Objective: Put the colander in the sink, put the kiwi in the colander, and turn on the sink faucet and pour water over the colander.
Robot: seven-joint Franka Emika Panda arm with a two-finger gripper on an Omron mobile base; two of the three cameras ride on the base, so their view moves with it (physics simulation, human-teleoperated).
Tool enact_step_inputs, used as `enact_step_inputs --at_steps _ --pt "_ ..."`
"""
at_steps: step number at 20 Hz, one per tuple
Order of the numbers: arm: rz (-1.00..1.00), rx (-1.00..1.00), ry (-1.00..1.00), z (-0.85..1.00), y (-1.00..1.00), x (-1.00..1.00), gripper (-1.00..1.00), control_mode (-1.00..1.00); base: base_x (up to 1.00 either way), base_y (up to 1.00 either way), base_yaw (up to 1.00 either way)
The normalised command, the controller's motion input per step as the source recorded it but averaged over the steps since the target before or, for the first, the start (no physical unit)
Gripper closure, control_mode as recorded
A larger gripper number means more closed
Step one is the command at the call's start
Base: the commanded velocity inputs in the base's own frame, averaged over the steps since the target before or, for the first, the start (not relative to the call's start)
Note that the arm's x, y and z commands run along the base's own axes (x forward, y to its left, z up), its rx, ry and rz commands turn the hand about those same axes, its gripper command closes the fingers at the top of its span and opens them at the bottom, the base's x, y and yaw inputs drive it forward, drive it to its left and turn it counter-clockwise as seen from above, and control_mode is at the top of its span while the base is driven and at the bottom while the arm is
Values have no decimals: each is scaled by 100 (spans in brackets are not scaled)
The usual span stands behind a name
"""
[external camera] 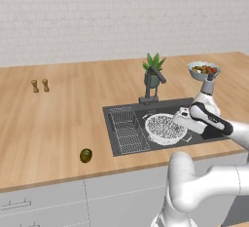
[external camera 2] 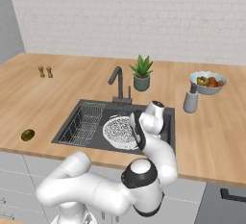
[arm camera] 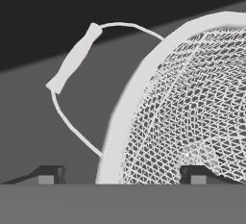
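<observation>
on the far left of the bench (external camera: 58, 119), two small wooden shakers (external camera: 40, 85) stand near the back wall, well apart from everything else. nearer the front edge lies the kiwi (external camera: 86, 155), alone on the wood and left of the sink (external camera: 109, 123). it looks small, oval and smooth-skinned, probably light and firm but apt to roll or slip; i judge a grip across its short middle, from above, would be safest, with gentle pressure so it is not bruised.

inside the sink, a wire rack (external camera: 127, 128) fills the left part and the colander (external camera: 164, 127) sits upright on the basin floor to the right of it, so the first step looks done. the colander seems light, stiff and thin-walled; its rim and the wire loop handle (arm camera: 72, 64) seen in the hand view are the natural places to take hold.

the pincer (arm camera: 122, 174) hovers at the colander's right edge with its jaws spread wide, one tip outside the rim (arm camera: 120, 122) and one over the mesh, gripping nothing.

behind the sink stands the sink faucet (external camera: 151, 85), its spout angled over the basin, with a potted plant (external camera: 153, 67) just behind it. further right sit a grey bottle (external camera 2: 190, 101) and a bowl of fruit (external camera 2: 207, 82).
</observation>
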Motion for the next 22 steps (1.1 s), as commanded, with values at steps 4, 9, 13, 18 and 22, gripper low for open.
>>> enact_step_inputs --at_steps 4,9,13,18,22 --pt "0 -15 6 31 -10 -10 -100 -100 0 0 0" --pt "0 -11 1 54 -10 -14 -100 -100 0 0 0" --pt "0 -1 0 59 -3 -27 -100 -100 0 0 0" --pt "0 0 -5 58 0 -46 -100 -100 0 0 0" --pt "10 -3 -15 57 1 -59 -100 -100 0 0 0"
